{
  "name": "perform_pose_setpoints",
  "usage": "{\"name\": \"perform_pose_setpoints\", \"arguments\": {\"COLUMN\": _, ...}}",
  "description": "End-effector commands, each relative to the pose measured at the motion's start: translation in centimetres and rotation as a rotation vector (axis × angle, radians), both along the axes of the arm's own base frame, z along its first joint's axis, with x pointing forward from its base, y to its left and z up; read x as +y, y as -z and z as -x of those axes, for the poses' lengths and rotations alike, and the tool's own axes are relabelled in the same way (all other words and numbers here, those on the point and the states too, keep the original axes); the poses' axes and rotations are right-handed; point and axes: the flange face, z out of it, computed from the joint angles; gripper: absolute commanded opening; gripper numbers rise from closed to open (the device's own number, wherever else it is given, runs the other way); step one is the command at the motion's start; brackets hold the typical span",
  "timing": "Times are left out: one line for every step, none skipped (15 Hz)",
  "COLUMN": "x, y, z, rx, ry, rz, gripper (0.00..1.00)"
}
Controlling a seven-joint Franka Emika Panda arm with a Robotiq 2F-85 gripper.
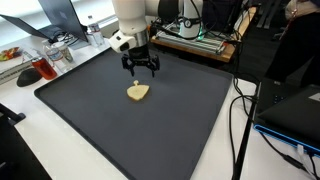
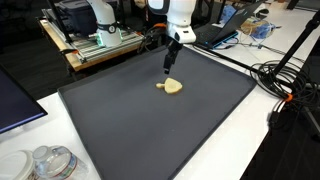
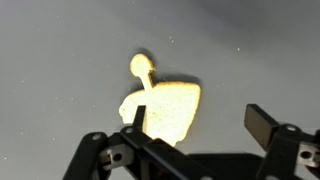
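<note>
A small pale yellow flat piece with a round knob on a short neck (image 1: 138,92) (image 2: 171,86) (image 3: 165,108) lies on the dark grey mat (image 1: 150,130) (image 2: 150,125). My gripper (image 1: 141,68) (image 2: 167,70) (image 3: 197,125) hangs just above it, a little toward the back of the mat, open and empty. In the wrist view one finger (image 3: 133,140) overlaps the piece's lower left edge and the other finger (image 3: 262,125) stands off to its right over bare mat.
The mat covers most of a white table (image 1: 60,150). A wooden rack with equipment (image 1: 195,40) (image 2: 95,45) stands behind. Black cables (image 1: 240,120) (image 2: 285,85) trail beside the mat. Clear containers (image 2: 45,162) and a red container sit at the table's edges.
</note>
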Motion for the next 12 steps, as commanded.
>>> {"name": "perform_pose_setpoints", "arguments": {"x": -0.1, "y": -0.4, "z": 0.1, "rx": -0.005, "ry": 0.004, "rz": 0.042, "gripper": 1.0}}
{"name": "perform_pose_setpoints", "arguments": {"x": -0.5, "y": -0.6, "z": 0.3, "rx": -0.003, "ry": 0.026, "rz": 0.084, "gripper": 1.0}}
{"name": "perform_pose_setpoints", "arguments": {"x": -0.5, "y": -0.8, "z": 0.7, "rx": -0.002, "ry": 0.034, "rz": 0.125, "gripper": 1.0}}
{"name": "perform_pose_setpoints", "arguments": {"x": -0.4, "y": -0.9, "z": 0.9, "rx": -0.006, "ry": 0.04, "rz": 0.159, "gripper": 1.0}}
{"name": "perform_pose_setpoints", "arguments": {"x": 0.0, "y": -1.2, "z": 1.1, "rx": -0.017, "ry": 0.044, "rz": 0.193, "gripper": 1.0}}
{"name": "perform_pose_setpoints", "arguments": {"x": 0.6, "y": -1.4, "z": 1.2, "rx": -0.024, "ry": 0.044, "rz": 0.214, "gripper": 1.0}}
{"name": "perform_pose_setpoints", "arguments": {"x": 1.4, "y": -1.6, "z": 1.3, "rx": -0.033, "ry": 0.036, "rz": 0.231, "gripper": 1.0}}
{"name": "perform_pose_setpoints", "arguments": {"x": 2.2, "y": -1.9, "z": 1.3, "rx": -0.043, "ry": 0.023, "rz": 0.247, "gripper": 1.0}}
{"name": "perform_pose_setpoints", "arguments": {"x": 3.0, "y": -2.1, "z": 1.3, "rx": -0.053, "ry": 0.016, "rz": 0.257, "gripper": 1.0}}
{"name": "perform_pose_setpoints", "arguments": {"x": 3.8, "y": -2.4, "z": 1.3, "rx": -0.067, "ry": 0.02, "rz": 0.267, "gripper": 1.0}}
{"name": "perform_pose_setpoints", "arguments": {"x": 4.6, "y": -2.7, "z": 1.4, "rx": -0.08, "ry": 0.023, "rz": 0.27, "gripper": 1.0}}
{"name": "perform_pose_setpoints", "arguments": {"x": 5.3, "y": -2.8, "z": 1.3, "rx": -0.086, "ry": 0.03, "rz": 0.276, "gripper": 1.0}}
